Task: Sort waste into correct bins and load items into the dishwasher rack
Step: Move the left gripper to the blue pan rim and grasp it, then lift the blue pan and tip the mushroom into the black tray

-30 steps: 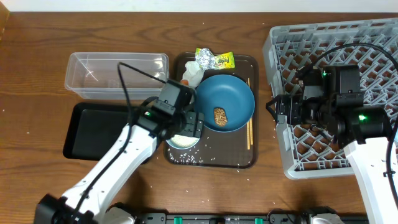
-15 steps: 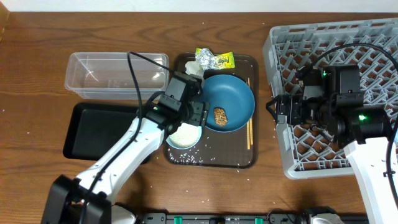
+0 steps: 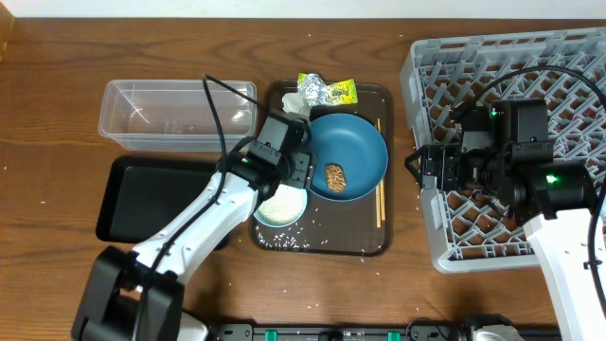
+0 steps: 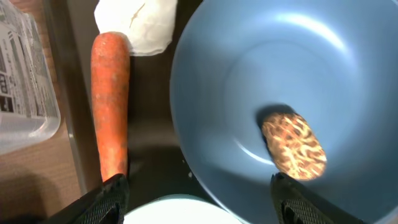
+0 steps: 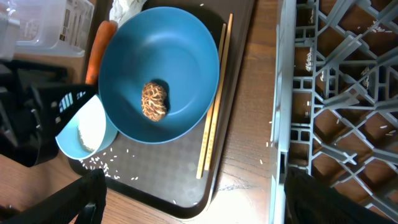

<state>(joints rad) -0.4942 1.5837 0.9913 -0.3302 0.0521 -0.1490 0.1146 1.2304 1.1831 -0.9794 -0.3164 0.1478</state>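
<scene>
Tabletop seen from above, with a sorting job that appears barely begun. A dark brown serving tray (image 3: 322, 248) sits in the middle of the wooden table (image 3: 57, 76) and holds nearly everything. On it rests a large round blue dish (image 3: 360, 142) with a brown food lump (image 3: 335, 176) inside. Wooden chopsticks (image 3: 381, 189) lie along the dish's right side. A yellow-green snack wrapper (image 3: 331, 92) lies at the tray's far edge, just beside a crumpled white tissue (image 4: 140, 22). An orange carrot (image 4: 111, 106) lies just left of the dish, its top end against the tissue. A pale bowl (image 5: 84, 134) holding rice sits near the tray's front left corner, with loose rice grains (image 3: 308, 237) scattered nearby.

To the left are the bins: a clear tub (image 3: 175, 114) and, nearer the robot, a black tray (image 3: 133, 189). No waste shows in either. On the right is the grey dishwasher rack (image 3: 417, 76); its visible cells hold only a few stray grains. The two small cups cannot be found in any view.

The left gripper (image 4: 199, 186) hovers low over the serving tray, fingers spread wide and holding nothing, spanning the carrot's lower end and the dish's rim. The right gripper (image 5: 196, 193) hangs by the rack's left edge, also spread wide and holding nothing.

Judging from this, every piece of waste awaits binning and every dish awaits loading; the carrot looks the likeliest first pick.
</scene>
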